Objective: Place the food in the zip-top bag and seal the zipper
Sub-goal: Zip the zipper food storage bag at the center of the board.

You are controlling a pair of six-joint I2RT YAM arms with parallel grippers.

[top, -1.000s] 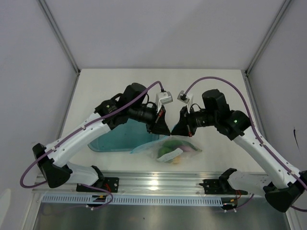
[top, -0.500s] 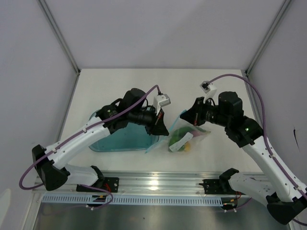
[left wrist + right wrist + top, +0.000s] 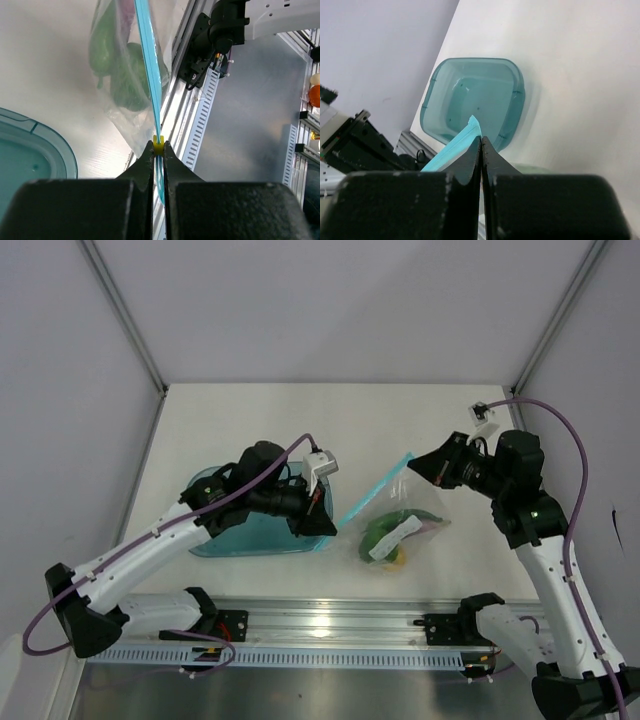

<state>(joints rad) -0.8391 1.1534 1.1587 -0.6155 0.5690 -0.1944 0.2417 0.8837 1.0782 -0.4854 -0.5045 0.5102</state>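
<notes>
The zip-top bag (image 3: pixel 405 510) hangs above the table between my two grippers. Its blue zipper (image 3: pixel 375 488) is stretched straight from lower left to upper right. My left gripper (image 3: pixel 331 523) is shut on the zipper's left end, at a small yellow slider (image 3: pixel 158 144). My right gripper (image 3: pixel 412 461) is shut on the zipper's right end (image 3: pixel 457 146). Inside the bag lie the green vegetable (image 3: pixel 383 530), the yellow fruit (image 3: pixel 396 559) and the pink-purple piece (image 3: pixel 433 526), partly behind a white label. The left wrist view shows the green vegetable (image 3: pixel 125 75) through the plastic.
A translucent teal tray (image 3: pixel 245 537) sits on the table under my left arm; it also shows in the right wrist view (image 3: pixel 518 90). An aluminium rail (image 3: pixel 330 616) runs along the table's near edge, just in front of the bag.
My right gripper has moved right and back, my left gripper left and toward the front. The zipper has been pulled taut between them and the bag has shifted right.
</notes>
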